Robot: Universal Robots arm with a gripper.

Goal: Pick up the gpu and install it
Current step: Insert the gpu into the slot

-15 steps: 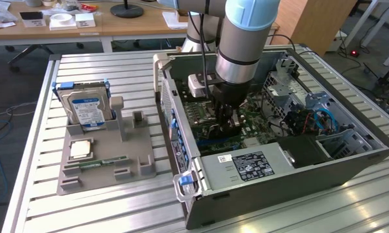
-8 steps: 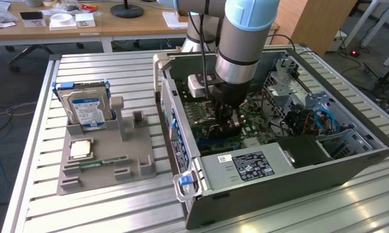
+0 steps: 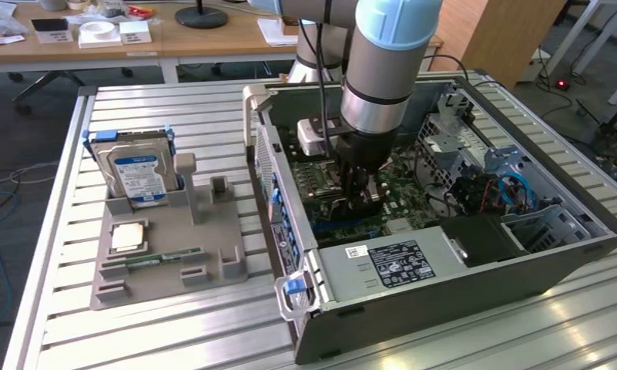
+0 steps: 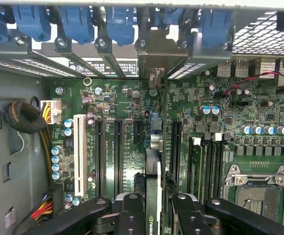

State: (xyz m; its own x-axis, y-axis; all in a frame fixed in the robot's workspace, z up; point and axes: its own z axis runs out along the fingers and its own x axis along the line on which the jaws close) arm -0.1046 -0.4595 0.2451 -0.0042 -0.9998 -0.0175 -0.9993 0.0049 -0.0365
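My gripper (image 3: 356, 202) reaches down inside the open computer case (image 3: 554, 254), low over the green motherboard (image 3: 400, 189). In the wrist view the gripper (image 4: 156, 201) is shut on the gpu (image 4: 153, 171). The card shows edge-on, as a thin dark card between the two black fingers (image 4: 132, 210). Its silver bracket (image 4: 154, 73) stands at the case's rear slot openings. The card hangs over the motherboard (image 4: 122, 103) between two long black slots (image 4: 118, 152). Whether its edge sits in a slot I cannot tell.
A grey holder (image 3: 164, 270) beside the case carries a hard drive (image 3: 139, 169), a processor (image 3: 126, 237) and a green memory stick (image 3: 154, 258). The power supply (image 3: 390, 266) fills the case's near corner. Cables (image 4: 27, 120), blue latches (image 4: 78, 22) and the processor socket (image 4: 252, 191) surround the card.
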